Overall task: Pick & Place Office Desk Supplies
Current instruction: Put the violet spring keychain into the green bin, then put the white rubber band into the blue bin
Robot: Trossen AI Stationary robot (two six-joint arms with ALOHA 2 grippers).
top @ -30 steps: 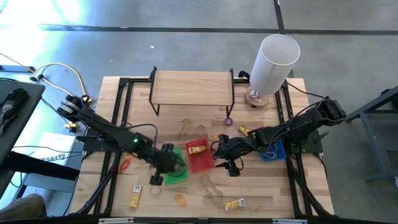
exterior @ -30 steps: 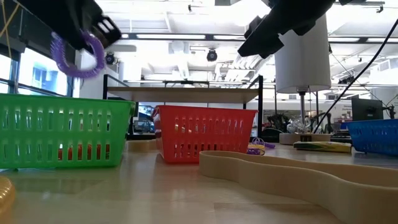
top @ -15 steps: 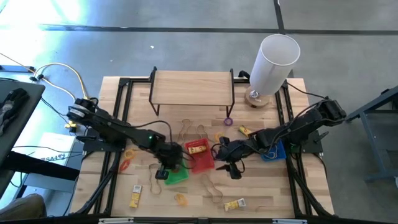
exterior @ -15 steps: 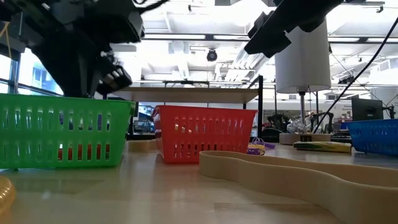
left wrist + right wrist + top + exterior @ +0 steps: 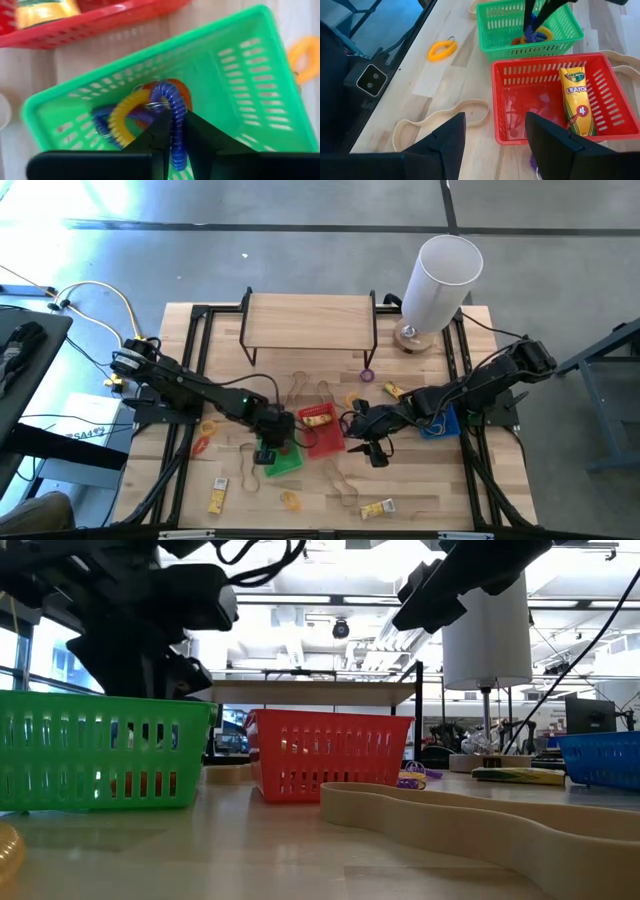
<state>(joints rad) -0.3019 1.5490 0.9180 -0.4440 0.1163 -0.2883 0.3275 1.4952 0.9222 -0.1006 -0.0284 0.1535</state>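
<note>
Left gripper (image 5: 172,131) lowered into green basket (image 5: 240,65), purple ring (image 5: 172,112) seemingly upright

Left tool (image 5: 172,132) lowered, fingers nearly closed, right tool (image 5: 495,137) raised, parted

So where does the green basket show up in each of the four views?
High view: green basket below centre, left end effector over it.
Low view: at left, on the table.
Left wrist view: fills most of the frame, coiled rings inside.
Right wrist view: at the top.
Shared landmark: the red basket right beside it, seen in all four views.
</note>
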